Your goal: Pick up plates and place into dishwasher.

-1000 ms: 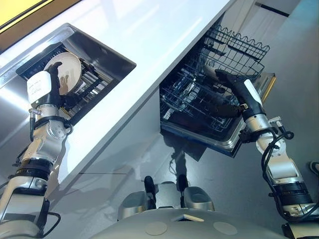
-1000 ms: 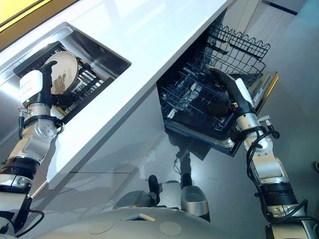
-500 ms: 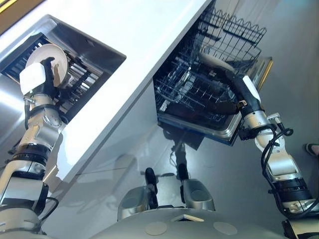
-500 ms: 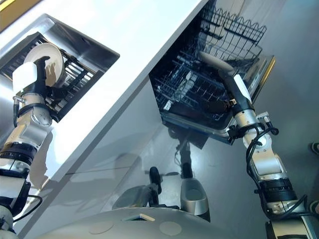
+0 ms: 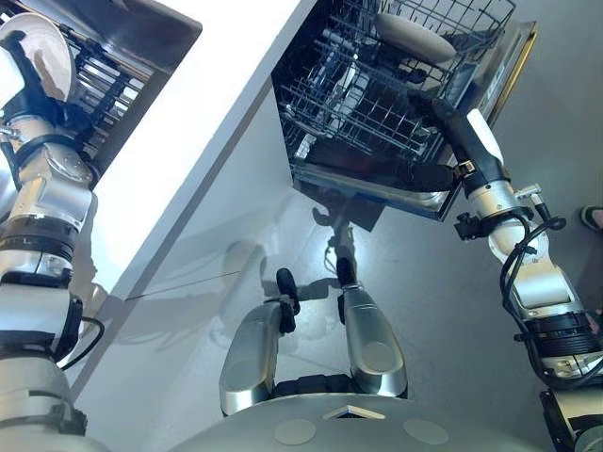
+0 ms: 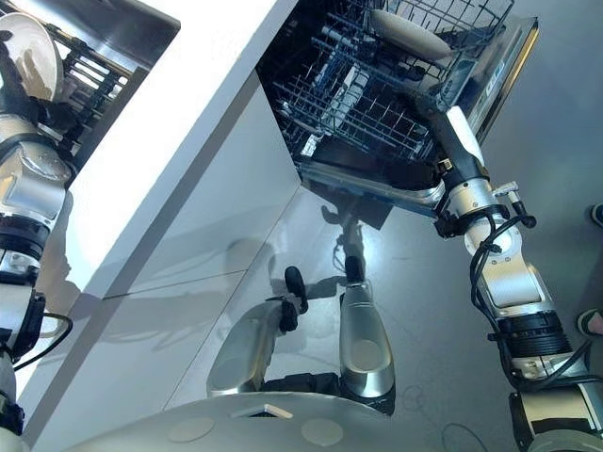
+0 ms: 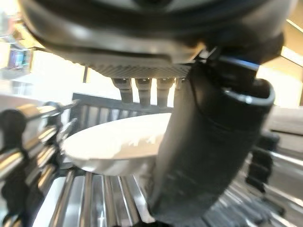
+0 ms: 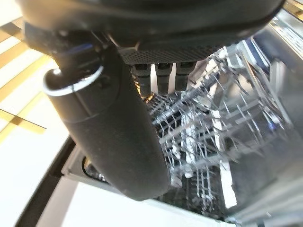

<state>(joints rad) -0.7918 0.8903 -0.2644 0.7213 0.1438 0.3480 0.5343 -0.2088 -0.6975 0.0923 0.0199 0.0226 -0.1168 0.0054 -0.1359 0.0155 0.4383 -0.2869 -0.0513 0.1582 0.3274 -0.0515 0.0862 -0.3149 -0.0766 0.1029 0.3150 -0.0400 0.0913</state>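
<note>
A white plate [image 5: 58, 52] stands in the dark rack of the sink [image 5: 141, 28] at the far left. My left hand [image 5: 21, 89] is open at it; in the left wrist view the thumb [image 7: 213, 142] lies across the plate [image 7: 113, 142] with the fingers behind it. A second pale plate [image 5: 415, 38] lies in the dishwasher's wire rack [image 5: 358, 104]. My right hand [image 5: 452, 132] hovers over the rack's near side, short of that plate, open and holding nothing; its wrist view shows the thumb [image 8: 113, 132] and straight fingers above the wire rack [image 8: 203, 142].
A white counter [image 5: 188, 122] runs between the sink and the open dishwasher. The dishwasher door [image 5: 513, 66] stands open on the right of the rack. A person's shoe [image 5: 592, 217] shows at the right edge on the grey floor.
The camera has tilted, shifting the whole scene up and left. My right hand has drawn back from the pale plate, which stays in the rack. My left hand is still open at its plate.
</note>
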